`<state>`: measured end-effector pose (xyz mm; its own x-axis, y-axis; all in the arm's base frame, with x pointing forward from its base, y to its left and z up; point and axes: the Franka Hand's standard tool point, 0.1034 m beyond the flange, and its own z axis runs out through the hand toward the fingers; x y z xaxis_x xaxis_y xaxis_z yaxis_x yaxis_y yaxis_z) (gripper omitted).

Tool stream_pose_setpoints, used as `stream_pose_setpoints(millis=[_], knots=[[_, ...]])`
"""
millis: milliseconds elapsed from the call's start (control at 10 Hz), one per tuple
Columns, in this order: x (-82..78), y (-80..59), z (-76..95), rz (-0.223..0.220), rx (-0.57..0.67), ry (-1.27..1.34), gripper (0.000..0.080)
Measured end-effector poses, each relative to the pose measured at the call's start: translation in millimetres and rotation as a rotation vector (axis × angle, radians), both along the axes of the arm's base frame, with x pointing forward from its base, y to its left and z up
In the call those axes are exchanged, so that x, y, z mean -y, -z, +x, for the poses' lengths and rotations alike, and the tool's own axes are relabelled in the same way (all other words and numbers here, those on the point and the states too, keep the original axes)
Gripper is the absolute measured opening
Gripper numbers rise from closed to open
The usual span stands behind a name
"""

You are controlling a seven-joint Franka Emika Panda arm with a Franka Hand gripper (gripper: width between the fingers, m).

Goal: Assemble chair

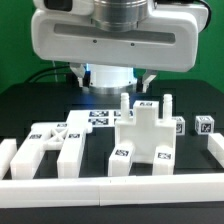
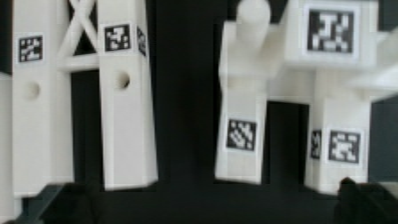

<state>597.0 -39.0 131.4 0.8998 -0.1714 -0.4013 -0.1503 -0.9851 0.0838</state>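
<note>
Between X-frame (image 1: 52, 142) & cube legs (image 1: 205, 126) stands seat part (image 1: 140, 140) w/ posts.

clear gap, frame (image 1: 68, 150) and slab (image 1: 140, 135) flanking

Lab: tagged parts (image 1: 140, 135), green backdrop (image 1: 10, 40)

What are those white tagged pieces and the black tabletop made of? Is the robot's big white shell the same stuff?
The tagged chair pieces look like matte white plastic: blocky, evenly dull, no glare. The tabletop looks like a matte black sheet or cloth; which, I cannot tell. The robot's shell seems a glossier white plastic, with soft highlights.
</note>
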Motion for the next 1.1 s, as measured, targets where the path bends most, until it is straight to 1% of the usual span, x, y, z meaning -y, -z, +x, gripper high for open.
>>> stream_pose_setpoints(millis=[100,200,300,400,500,600,700,800,900,1000,1100], knots=[[-0.3,2.8,16.2,-0.009,0.094,-0.010,0.0649],[-2.8,0.3,19.3,-0.011,0.175,-0.017,0.0649],[-0.8,1.3,12.1,0.005,0.169,-0.016,0.0649],[11.7,3.5,12.0,0.034,0.176,-0.029,0.0649],[27.8,5.5,9.8,0.055,0.187,-0.047,0.0649],[42.8,12.0,4.1,0.079,0.202,-0.082,0.0649],[55.3,19.9,-0.5,0.091,0.236,-0.109,0.0649],[62.3,27.6,-4.2,0.080,0.293,-0.141,0.0649],[68.6,34.3,-10.4,0.084,0.341,-0.154,0.0649],[72.8,42.7,-18.1,0.065,0.401,-0.130,0.0649],[68.1,49.1,-29.8,0.052,0.426,-0.127,0.0649]])
